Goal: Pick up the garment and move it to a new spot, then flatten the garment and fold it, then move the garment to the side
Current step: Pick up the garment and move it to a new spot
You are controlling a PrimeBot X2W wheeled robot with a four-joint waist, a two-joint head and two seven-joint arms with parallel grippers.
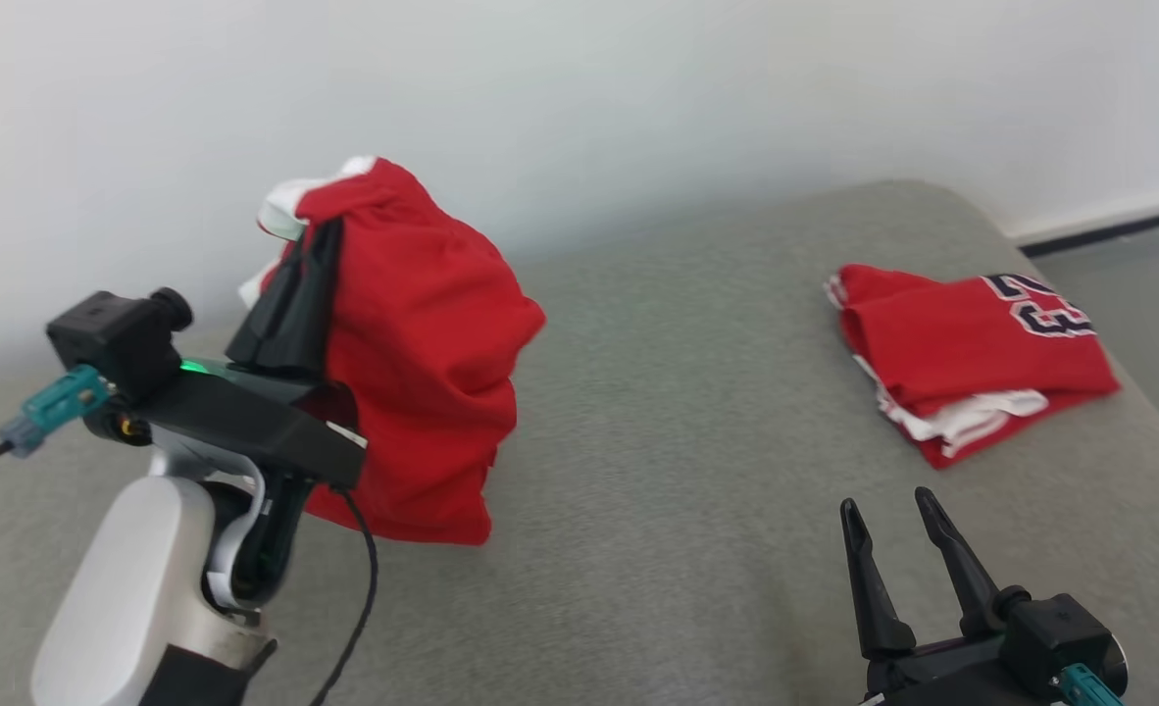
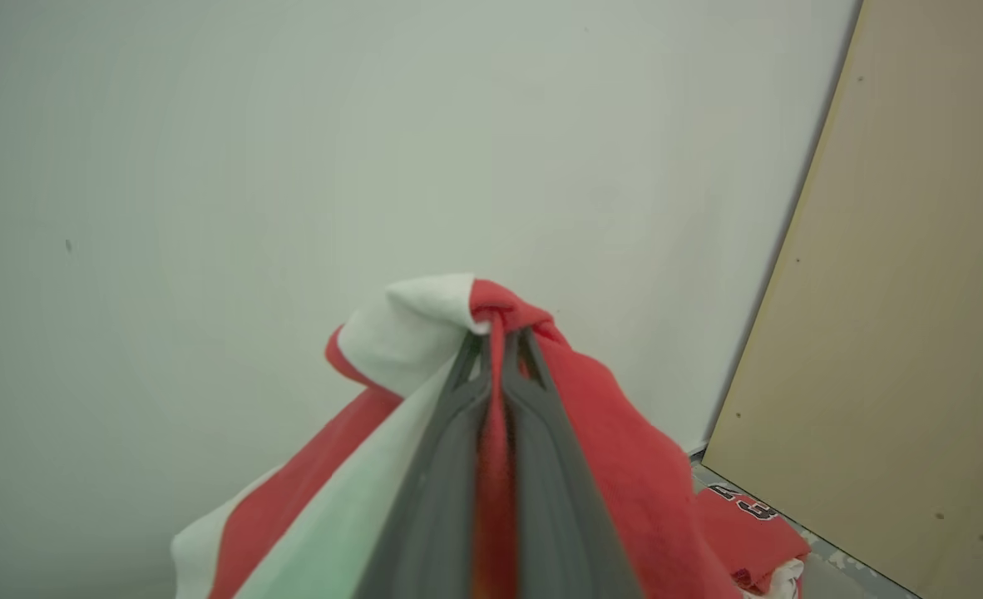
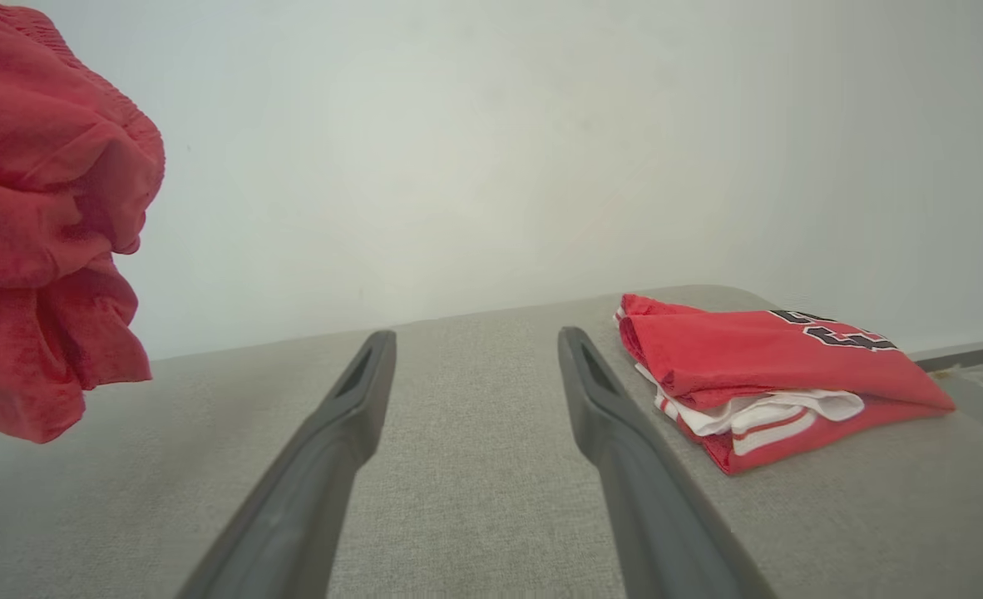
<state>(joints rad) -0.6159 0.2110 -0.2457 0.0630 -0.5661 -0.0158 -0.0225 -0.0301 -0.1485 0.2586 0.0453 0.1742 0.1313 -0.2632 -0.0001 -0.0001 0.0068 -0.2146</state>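
Garment [image 1: 423, 363], red with white bits, hangs in the air over the left side of the grey soft top [image 1: 687, 471]. The left gripper [image 2: 500, 341] is pinched tight on its bunched-up top. The cloth is so scrunched that I cannot tell what kind of clothing it is, or if its low edge touches the grey top. The right gripper [image 1: 886, 500] sits low on the near right, fingers wide apart, holding nothing. A folded red garment [image 1: 972, 353] lies flat far to the right. It has dark numbers with white edges, maybe 23, partly folded away. Behind is a plain pale wall [image 1: 638, 98], and a tan board [image 2: 899, 333] stands beside it
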